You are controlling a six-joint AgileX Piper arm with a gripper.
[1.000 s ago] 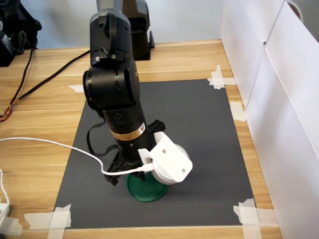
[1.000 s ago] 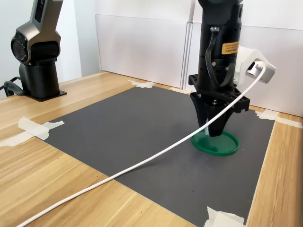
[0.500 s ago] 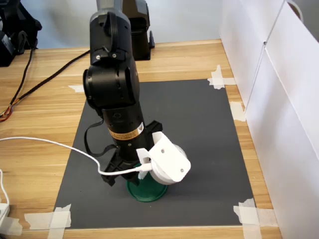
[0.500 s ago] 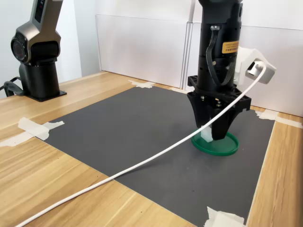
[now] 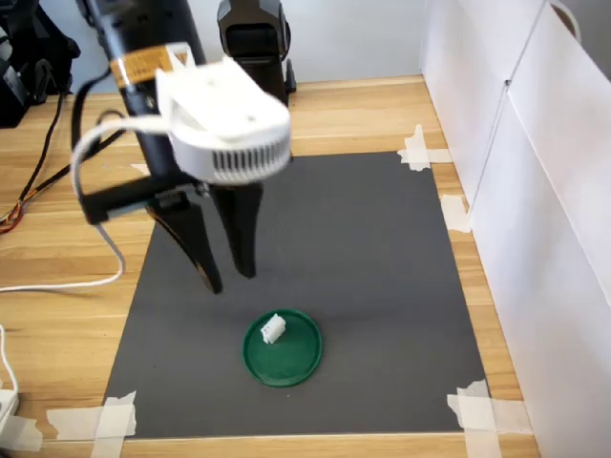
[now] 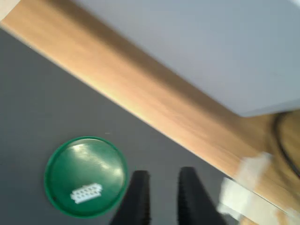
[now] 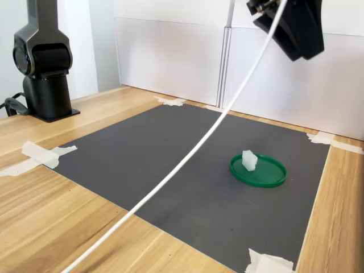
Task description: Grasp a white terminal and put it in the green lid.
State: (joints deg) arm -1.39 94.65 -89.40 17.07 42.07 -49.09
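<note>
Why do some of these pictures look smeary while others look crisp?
The wrist view is blurred throughout, so the white terminal on the green lid looks soft, with pale glare on the lid. In the first exterior view the arm's white camera housing is smeared; the second exterior view is sharp except for the moving gripper.

A robotics lab or test bench is showing here: a wooden worktop (image 5: 344, 114) is carrying a dark grey mat (image 5: 353, 248) held down at its corners by white tape strips (image 5: 482, 410). White partition boards (image 7: 170, 57) are walling in the workspace. A second black robot base (image 7: 45, 68) is standing at the worktop's edge, and loose cables (image 5: 43, 162) are trailing across the wood.
</note>
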